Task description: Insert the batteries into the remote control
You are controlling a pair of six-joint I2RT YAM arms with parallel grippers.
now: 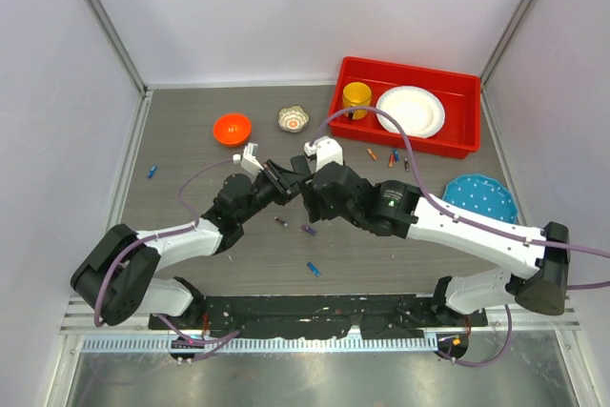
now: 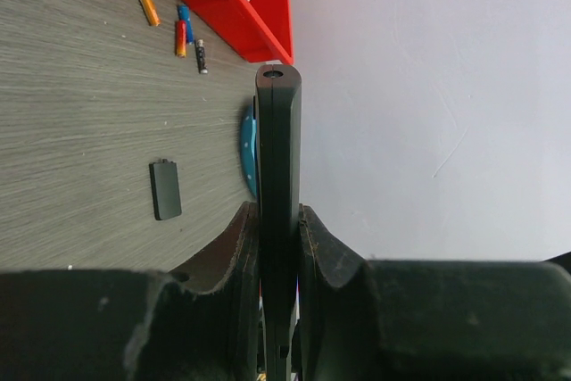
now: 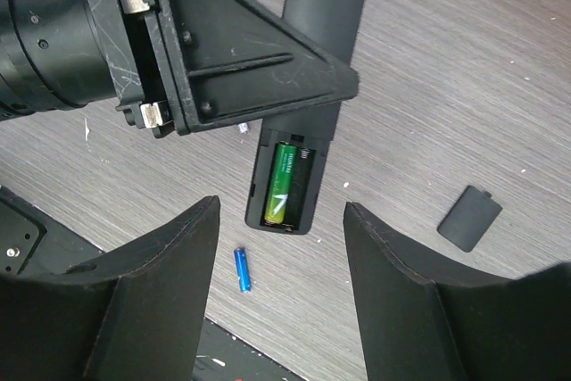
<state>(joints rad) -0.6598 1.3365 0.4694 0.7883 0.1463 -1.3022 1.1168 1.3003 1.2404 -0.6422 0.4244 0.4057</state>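
Left gripper (image 2: 278,213) is clamped hard on the remote control (image 2: 278,158), holding it edge-on over the middle of the table (image 1: 172,150), with one end poking out past the fingers. Right gripper (image 3: 281,204) hangs just beside it, jaws spread wide, nothing between them and no contact that I can make out.

Count time! There's one remote control, with one green battery (image 3: 284,186) seated in its open slot. From above there are eight loose batteries (image 1: 391,156): four just near of the red tray (image 1: 457,145), three near the grippers, and a lone blue battery (image 1: 152,172) far off left. One battery cover (image 3: 470,218) lies flat on the table.

Only the right wrist view shows the slot and the green cell. The left wrist view gives just the remote's thin edge. From overhead it's hard to pick out among the black grippers.
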